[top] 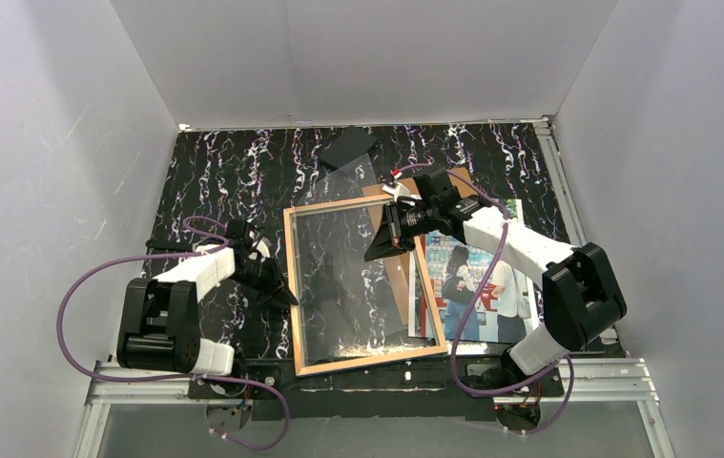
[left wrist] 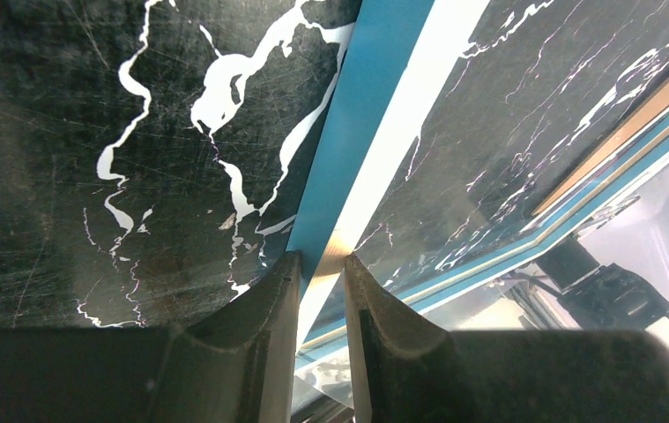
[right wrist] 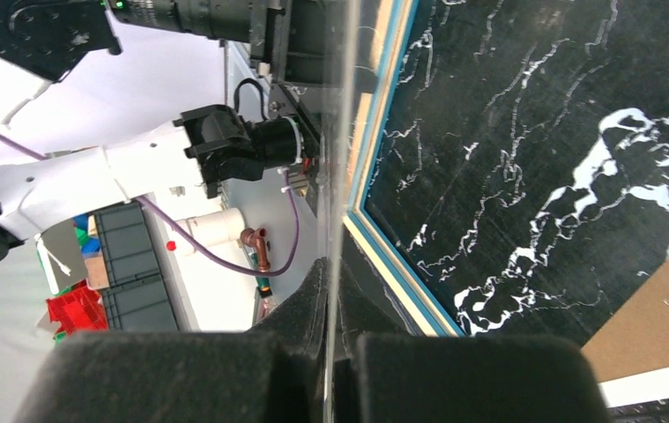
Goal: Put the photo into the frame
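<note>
Top external view gives you the frame lying flat on the black marbled table, tan wood face up, roughly midway between the two arm bases. Your left gripper sits at the frame's left rail. In the left wrist view its fingers are nearly together, pinching that rail's blue edge between them. Your right gripper hangs over the frame's far right part. In the right wrist view it is clamped tight on a thin glass pane, seen edge-on, with the frame's tan and blue rail just to the right of it. The photo lies picture side up just beside the frame's right rail, partly under your right arm. A brown board lies flat past the frame's corner in that same wrist view
</note>
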You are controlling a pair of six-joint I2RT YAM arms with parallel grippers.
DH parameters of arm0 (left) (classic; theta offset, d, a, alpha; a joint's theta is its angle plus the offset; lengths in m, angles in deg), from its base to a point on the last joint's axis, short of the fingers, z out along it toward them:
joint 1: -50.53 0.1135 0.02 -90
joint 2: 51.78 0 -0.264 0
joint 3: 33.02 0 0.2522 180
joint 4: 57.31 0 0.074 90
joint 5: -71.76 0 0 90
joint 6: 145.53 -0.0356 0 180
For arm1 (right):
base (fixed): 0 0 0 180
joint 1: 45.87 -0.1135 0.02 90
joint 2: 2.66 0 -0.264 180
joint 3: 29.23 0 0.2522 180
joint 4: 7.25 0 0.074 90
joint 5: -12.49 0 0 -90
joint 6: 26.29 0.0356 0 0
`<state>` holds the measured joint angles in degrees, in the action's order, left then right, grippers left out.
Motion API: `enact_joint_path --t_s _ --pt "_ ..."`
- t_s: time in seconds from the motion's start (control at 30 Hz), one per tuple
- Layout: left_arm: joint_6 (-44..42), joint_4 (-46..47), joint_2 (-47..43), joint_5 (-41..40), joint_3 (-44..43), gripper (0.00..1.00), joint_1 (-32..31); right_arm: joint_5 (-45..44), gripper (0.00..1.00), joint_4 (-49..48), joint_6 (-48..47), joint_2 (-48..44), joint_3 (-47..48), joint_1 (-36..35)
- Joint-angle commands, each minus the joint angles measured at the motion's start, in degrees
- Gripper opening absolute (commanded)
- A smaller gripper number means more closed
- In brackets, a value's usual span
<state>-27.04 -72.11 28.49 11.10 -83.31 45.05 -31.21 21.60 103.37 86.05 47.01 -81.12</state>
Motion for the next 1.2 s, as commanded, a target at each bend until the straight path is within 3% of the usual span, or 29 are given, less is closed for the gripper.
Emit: enact_joint_path --t_s 0.0,0.13,0.27,0.83,1.17 --pt "0.25 -5.27 0.94 3.53 -1.23 0.01 -0.24 -2.96 0.02 6.56 -4.08 1.82 1.2 -0.87" --pt "0.25 -5.29 0.83 3.6 -1.17 0.01 -0.26 -6.81 0.13 13.43 -6.42 2.33 3.77 -0.85" --pt "0.34 -5.24 0.77 3.7 -1.09 0.01 -0.24 -8.7 0.17 17.12 -7.37 2.57 5.72 -0.87" --pt "0.34 -5.29 0.94 4.02 -1.35 0.0 -0.24 -15.64 0.43 22.66 -8.34 7.36 9.57 -4.84" --pt "0.34 -5.29 0.94 4.01 -1.2 0.0 -0.24 -26.56 0.67 29.4 -8.72 9.41 12.16 -6.67"
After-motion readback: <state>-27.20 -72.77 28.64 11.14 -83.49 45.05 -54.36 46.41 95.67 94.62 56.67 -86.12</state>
